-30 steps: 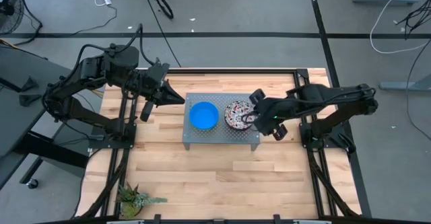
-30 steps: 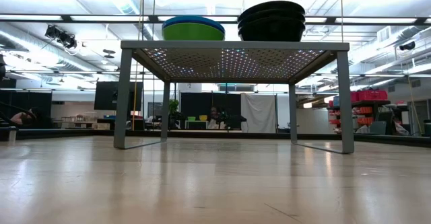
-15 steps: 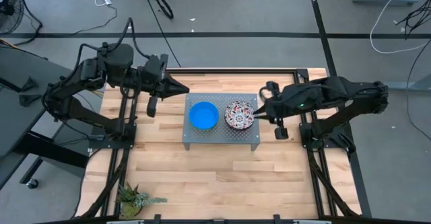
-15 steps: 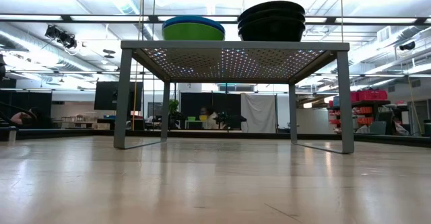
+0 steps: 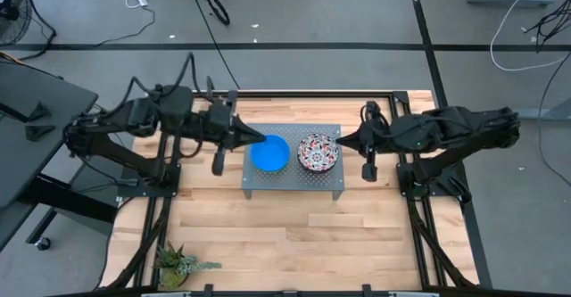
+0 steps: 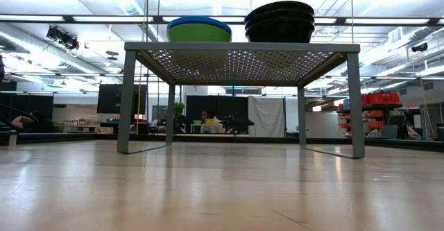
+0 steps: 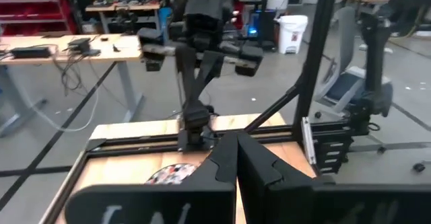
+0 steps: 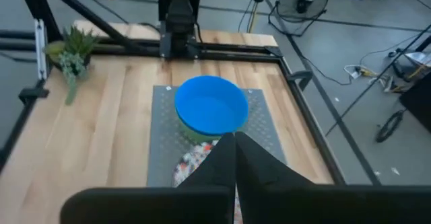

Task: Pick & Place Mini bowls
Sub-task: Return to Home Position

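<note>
A wooden table (image 5: 268, 235) seen from above, with dark arms reaching in from either side. Between them stands a grey perforated shelf (image 5: 294, 184) holding two bowl stacks. The left gripper (image 5: 257, 139), fingers pressed together and empty, has the bright blue bowl (image 5: 269, 152) just ahead of its tips. The right gripper (image 5: 343, 139), likewise closed and empty, has the white patterned bowl (image 5: 318, 152) just ahead. From above the lower bowls are hidden. The low view shows a green bowl (image 6: 198, 32) beneath blue rims, and the other stack only as a dark silhouette. A small spiky plant (image 5: 178, 263) sits well away from both grippers.

Left gripper (image 5: 256, 139) and right gripper (image 5: 344, 139) pointing toward each other, jaws pressed together
</note>
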